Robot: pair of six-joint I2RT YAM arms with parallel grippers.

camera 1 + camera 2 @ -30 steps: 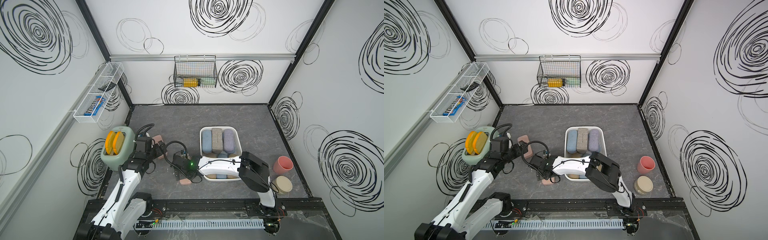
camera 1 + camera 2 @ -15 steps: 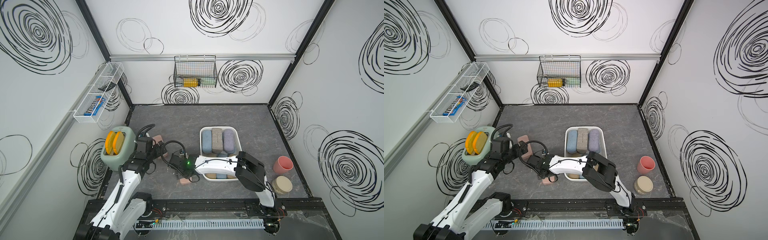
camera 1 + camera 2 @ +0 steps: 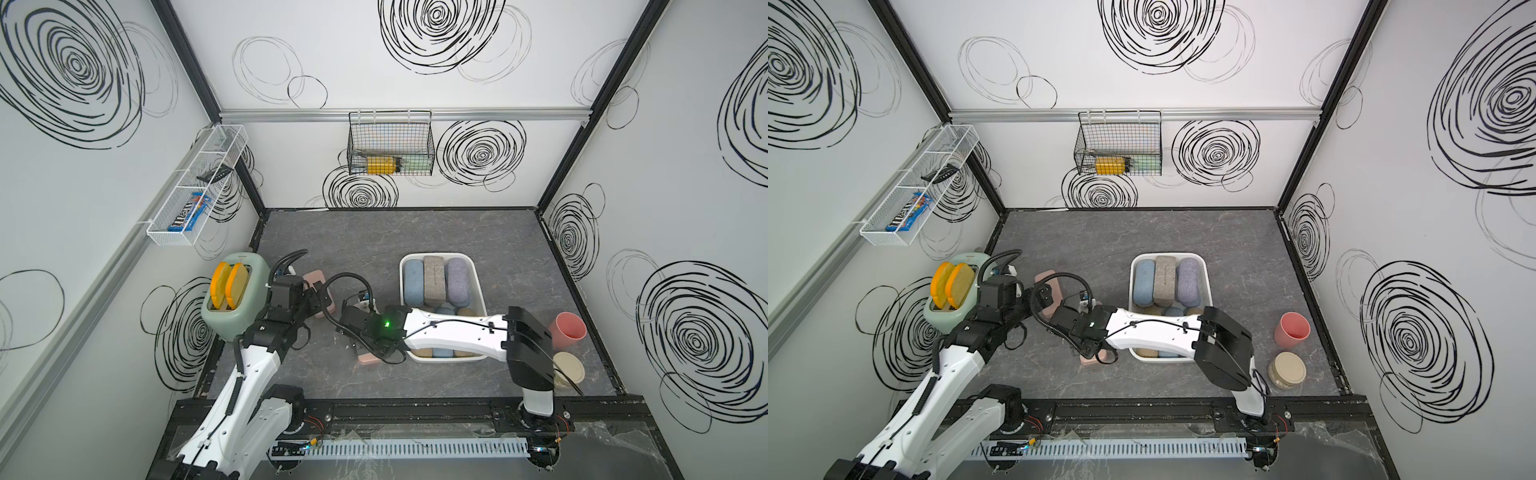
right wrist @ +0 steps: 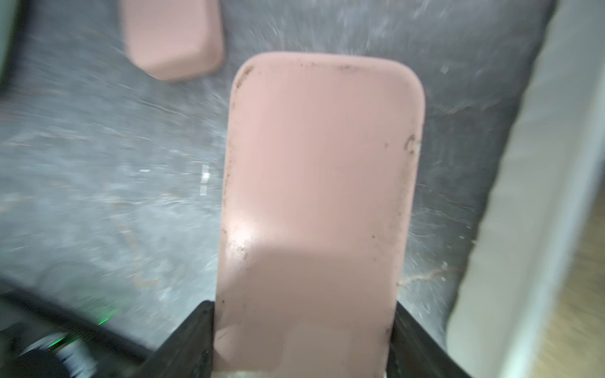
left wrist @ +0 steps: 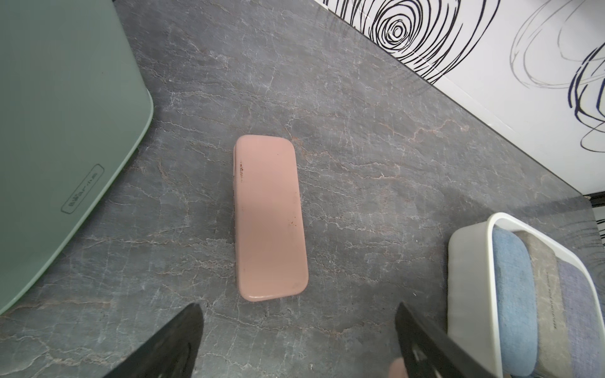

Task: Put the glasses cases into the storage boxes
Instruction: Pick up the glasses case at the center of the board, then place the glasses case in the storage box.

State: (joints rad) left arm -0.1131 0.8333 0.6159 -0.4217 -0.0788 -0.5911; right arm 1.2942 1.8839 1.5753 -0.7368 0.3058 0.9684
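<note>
1. Since a second ago the right arm [image 3: 453,332] has swung its black elbow slightly toward the pink cup [image 3: 569,330], while its wrist stays where it was. The left arm [image 3: 253,365] has not shifted.
2. A dark grey marbled table [image 3: 415,232] carries everything.
3. A mint-green toaster [image 3: 245,324] stands at the table's left edge, with two orange-edged toast slices [image 3: 228,284] upright in its slots.
4. The white storage box [image 3: 478,291] sits right of centre, and the right arm crosses over its near half.
5. In the box's far half a blue case [image 3: 412,282], a grey-brown case [image 3: 434,280] and a lilac case [image 3: 457,282] lie side by side. A tan case [image 3: 422,353] and a second blue case [image 3: 442,353] show at the near end, under the arm.
6. The far pink glasses case [image 5: 270,222] lies flat on the table between toaster and box, outside the box.
7. The near pink glasses case [image 4: 320,196] is just beside the box's left wall, near its front corner, and also outside the box. The right gripper [image 4: 304,314] clamps its two long edges at one end. Whether the case has left the table cannot be told.
8. The left gripper [image 5: 296,307] hovers with its fingers spread wide and empty, just short of the far pink case's end.
9. A beige round container [image 3: 567,368] stands just in front of the pink cup at the table's right edge.
</note>
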